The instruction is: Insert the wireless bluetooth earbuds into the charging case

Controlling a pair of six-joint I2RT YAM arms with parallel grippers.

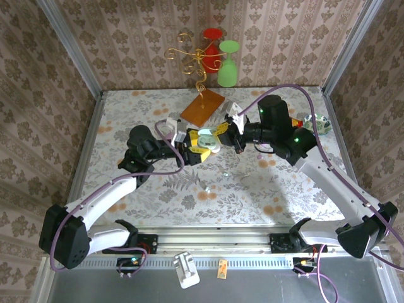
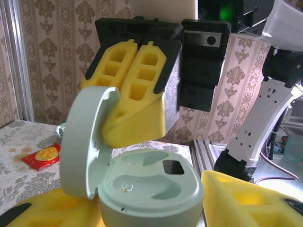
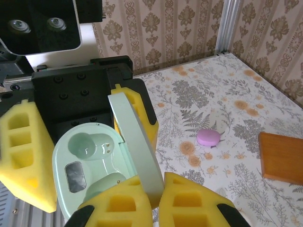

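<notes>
two empty wells in the open charging case (image 2: 156, 189), no bud seated yet. at the case's raised lid (image 3: 135, 142), right gripper (image 3: 154, 182) pressed together, pinching the lid's edge between its yellow foam tips. either side of the case's base, left gripper (image 2: 147, 210) with its fingers (image 2: 246, 198) close against the shell; cannot tell whether squeezing or merely touching. on the table (image 1: 271, 189), a little nearer the arm bases than the case, two tiny pale specks, probably the wireless bluetooth earbuds (image 1: 225, 171), though too small to be sure. likely trouble from here: no free fingers for a bud with both grippers busy on the case; on letting go of the lid, risk of it falling shut over the wells; on slackening at the base, risk of the case swinging or slipping from that thin pinch; with broad foam tips on so small and smooth a piece, risk of flicking it away or seating it crooked
</notes>
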